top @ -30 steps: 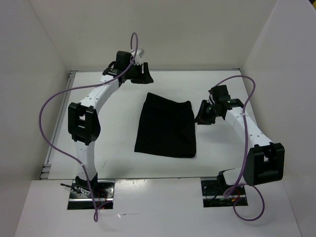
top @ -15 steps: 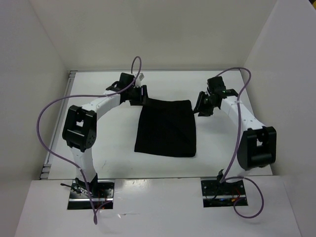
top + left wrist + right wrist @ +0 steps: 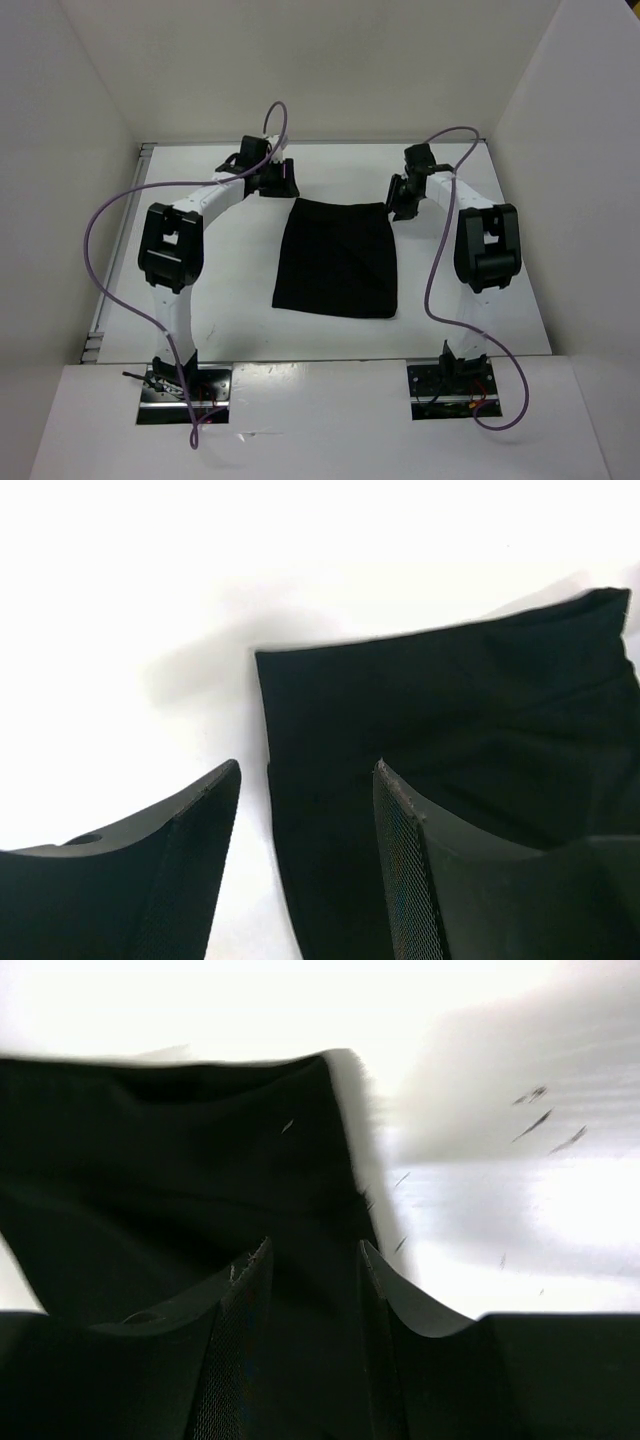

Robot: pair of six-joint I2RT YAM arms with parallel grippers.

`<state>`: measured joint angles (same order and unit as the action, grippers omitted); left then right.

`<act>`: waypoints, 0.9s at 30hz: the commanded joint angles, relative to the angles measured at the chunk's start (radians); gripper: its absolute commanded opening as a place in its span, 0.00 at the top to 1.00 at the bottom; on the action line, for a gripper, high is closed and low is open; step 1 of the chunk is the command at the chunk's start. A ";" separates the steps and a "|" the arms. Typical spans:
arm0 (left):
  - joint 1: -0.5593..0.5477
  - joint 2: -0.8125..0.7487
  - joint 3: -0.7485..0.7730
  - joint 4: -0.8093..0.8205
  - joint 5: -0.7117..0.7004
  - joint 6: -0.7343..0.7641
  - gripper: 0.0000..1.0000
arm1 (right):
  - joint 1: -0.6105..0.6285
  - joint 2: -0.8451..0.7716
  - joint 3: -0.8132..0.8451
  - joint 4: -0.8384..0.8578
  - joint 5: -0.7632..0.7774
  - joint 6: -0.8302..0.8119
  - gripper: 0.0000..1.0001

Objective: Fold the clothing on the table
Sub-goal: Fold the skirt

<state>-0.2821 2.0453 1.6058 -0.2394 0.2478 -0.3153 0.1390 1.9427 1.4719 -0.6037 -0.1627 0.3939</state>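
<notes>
We see the soft black fabric garment flat at the glossy white counter centre, long axis near-to-far, wider end toward the near edge. The left end effector and right end effector hang released over its far corners.

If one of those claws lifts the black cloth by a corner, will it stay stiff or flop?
Probably flop: the clothing lies limp and flat on the table, with soft creases near its far edge. It looks thin, so likely light. Pushed, it would likely bunch rather than slide whole, though the table looks glossy.
</notes>
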 commanded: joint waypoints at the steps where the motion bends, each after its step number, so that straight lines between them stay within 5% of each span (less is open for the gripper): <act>1: 0.004 0.058 0.066 0.003 0.022 0.062 0.37 | -0.035 0.039 0.059 0.050 0.025 -0.017 0.56; 16: 0.057 0.187 0.095 0.028 0.177 0.074 0.35 | -0.082 0.136 0.122 0.107 -0.064 0.002 0.56; 23: 0.057 0.248 0.105 0.058 0.290 0.035 0.43 | -0.082 0.156 0.131 0.107 -0.083 0.002 0.56; 27: 0.066 0.283 0.126 0.068 0.304 0.010 0.56 | -0.082 0.156 0.122 0.107 -0.083 0.002 0.56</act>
<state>-0.2230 2.2845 1.6958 -0.1978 0.4961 -0.2932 0.0608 2.0926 1.5536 -0.5316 -0.2352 0.3958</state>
